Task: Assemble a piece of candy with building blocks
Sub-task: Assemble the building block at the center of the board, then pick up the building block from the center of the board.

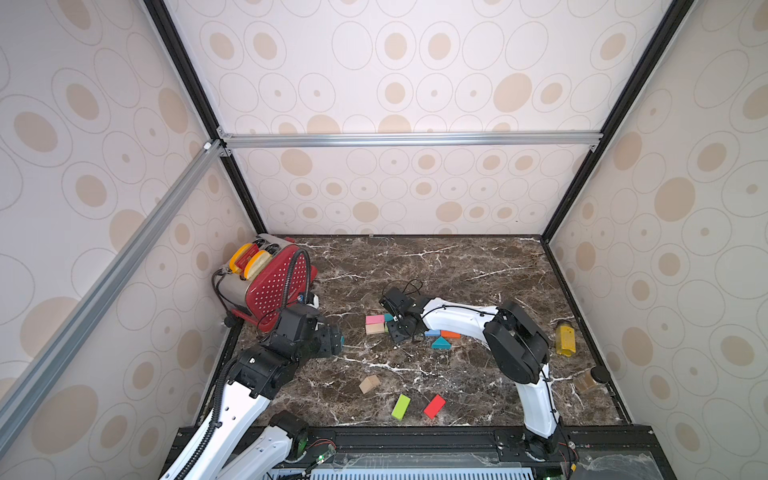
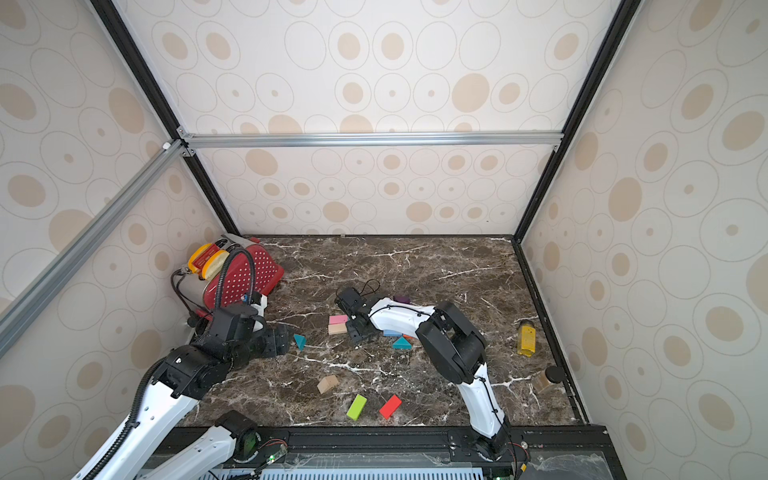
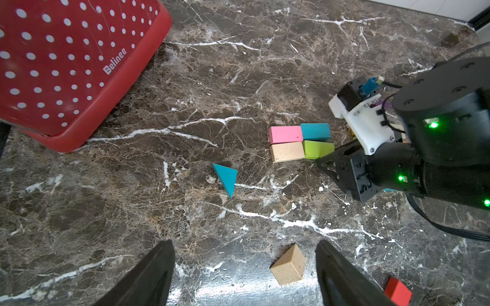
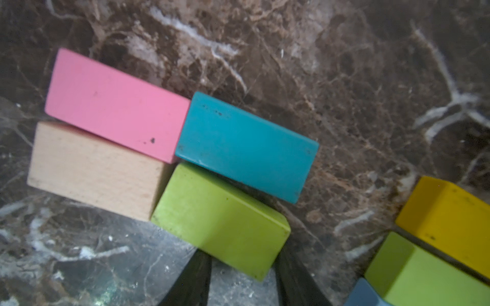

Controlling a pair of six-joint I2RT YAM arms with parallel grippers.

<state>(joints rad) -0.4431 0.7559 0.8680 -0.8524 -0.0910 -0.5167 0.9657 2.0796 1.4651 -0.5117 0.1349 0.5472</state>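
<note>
The lime-green brick (image 4: 220,220) lies flat on the marble surface (image 3: 238,66) as the fourth piece of a two-by-two slab: the teal brick (image 4: 246,145) touches its long side, the plain tan brick (image 4: 92,169) butts its short end, and the pink brick (image 4: 114,103) sits diagonally across. This looks like the body of the candy, nearly squared up.

In the right wrist view the right pincer (image 4: 241,275) has its two dark fingers on either side of the green brick's free near corner, close against it; I cannot tell whether they are pinching it or just letting go. The brick's long axis runs mostly across that pincer toward the tan brick, so any push out along the fingers presses it against the teal brick's side.

The left pincer (image 3: 245,273) stands wide open and empty, well apart from the slab, with a tan wedge-topped block (image 3: 289,265) lying between its fingers' line of sight and a teal triangle (image 3: 226,178) further out toward the slab.

The right arm is plainly nearer the slab. The left arm is nearer the teal triangle, which by my judgement would serve as a wrapper end beside the pink and tan bricks.
</note>
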